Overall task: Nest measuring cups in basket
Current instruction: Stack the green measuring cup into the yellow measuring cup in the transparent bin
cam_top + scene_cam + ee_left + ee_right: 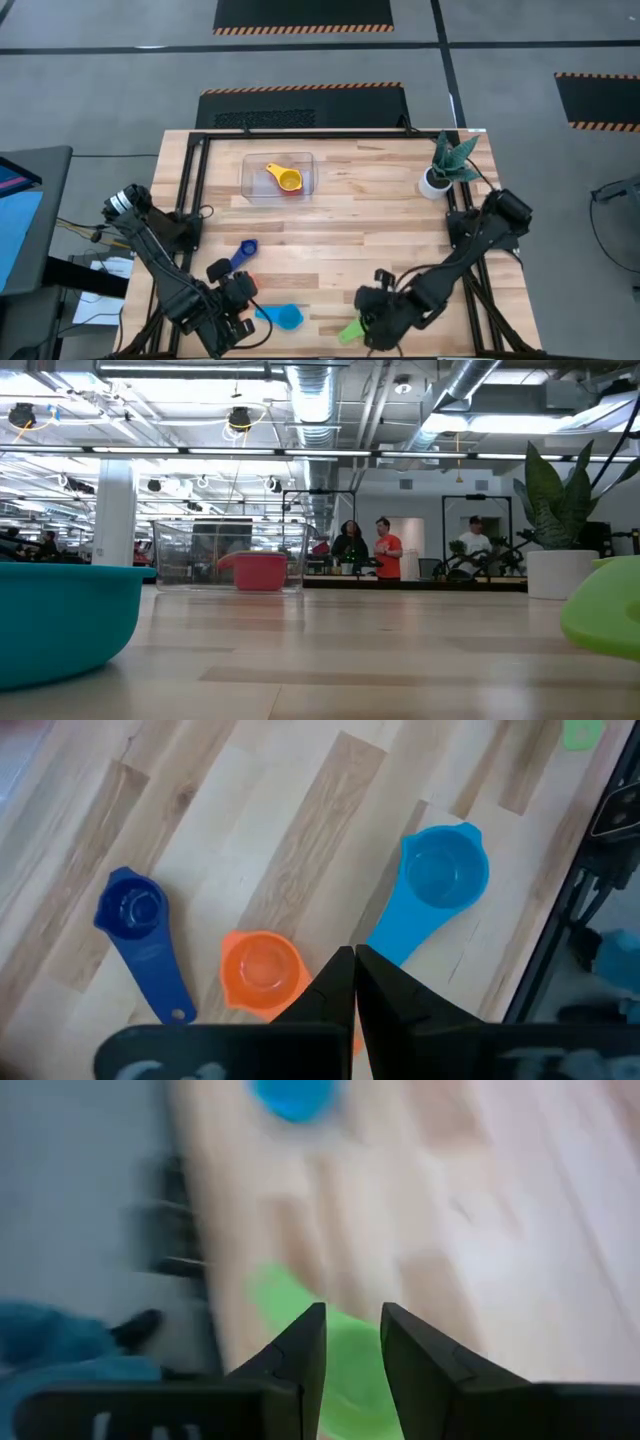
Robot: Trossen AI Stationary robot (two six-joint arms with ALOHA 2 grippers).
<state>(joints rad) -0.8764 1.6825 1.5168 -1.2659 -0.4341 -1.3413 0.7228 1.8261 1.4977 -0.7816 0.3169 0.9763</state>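
Your left gripper (354,960) hovers above the near left of the table with its fingers pressed together, nothing between them. Below its tips lies the orange cup (260,970), bowl up, well clear of the closed fingers on one side; on the other side, just ahead of the tips, lies the light blue cup (443,875), its handle running back toward the fingers. Farther out past the orange cup you have the dark blue cup (130,908), well clear of the gripper, handle pointing back your way. Your right gripper (352,1330) hovers at the near edge right of centre, fingers slightly spread with a narrow gap and gripping nothing; the green cup (330,1350) lies directly under and between them (the wrist view is blurred, so you cannot tell whether the fingers touch it). From above, the green cup (351,331) shows just at the left of that gripper, and the light blue cup (287,316) lies between your two grippers. The basket (250,180) stands far ahead of both grippers, near the table's far edge, and holds the yellow cup (287,179) nested on the red cup (259,571). A potted plant (446,166) stands well ahead of your right gripper.
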